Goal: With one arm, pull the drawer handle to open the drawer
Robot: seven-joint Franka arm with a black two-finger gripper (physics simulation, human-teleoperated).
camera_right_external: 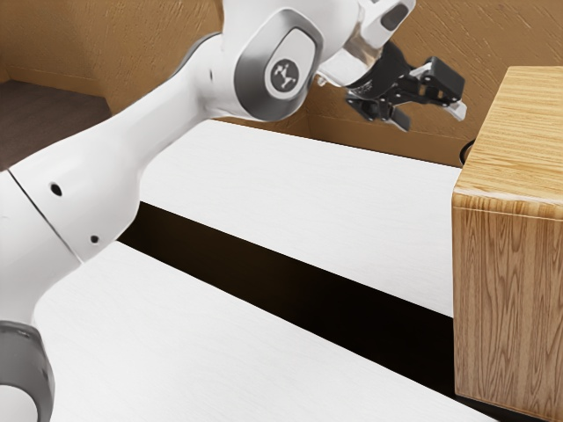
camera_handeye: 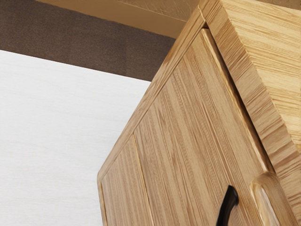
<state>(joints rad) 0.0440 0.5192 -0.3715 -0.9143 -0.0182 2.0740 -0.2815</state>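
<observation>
Cabinet (camera_right_external: 506, 290) is light oak with streaky grain, handle (camera_handeye: 227, 205) on it black. Table (camera_right_external: 334, 211) beside it is plain white, arm (camera_right_external: 132, 167) white with grey joints.

Pretty bright, even light here; my white table (camera_right_external: 352, 211) nearly washes out, soft sheen on my arm (camera_right_external: 132, 167), cabinet (camera_right_external: 510, 299) side slightly dimmer than its top.

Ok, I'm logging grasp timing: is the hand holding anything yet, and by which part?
Nothing is held. The hand hangs open in the air, apart from the cabinet; the black drawer handle is untouched.
</observation>
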